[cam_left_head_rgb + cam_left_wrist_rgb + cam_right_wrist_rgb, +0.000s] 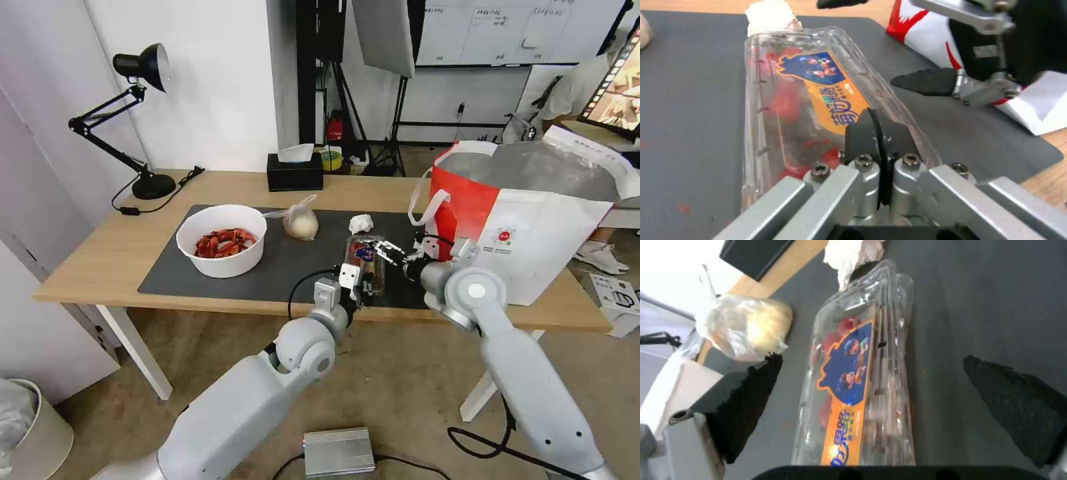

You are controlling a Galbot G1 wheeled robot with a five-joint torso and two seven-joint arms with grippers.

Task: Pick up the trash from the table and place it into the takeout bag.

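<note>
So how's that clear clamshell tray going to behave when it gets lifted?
The clamshell tray looks thin and see-through, so probably light and flexible under a squeeze. Its glossy walls may be slippery. The left pincer is shut near one end, so the far end could sag.

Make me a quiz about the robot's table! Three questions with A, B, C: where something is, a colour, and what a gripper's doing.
1. Where is the white bowl of red shells? A on the dark grey mat; B on bare wood; C on the floor.
2. What colour is the takeout bag's side panel? A blue; B red; C green.
3. The right gripper is: A open; B shut tight; C shut on the bowl.
Answers: A, it stands on the mat; B, the panel is red; A, its fingers sit apart, either side of the clear clamshell tray.
</note>
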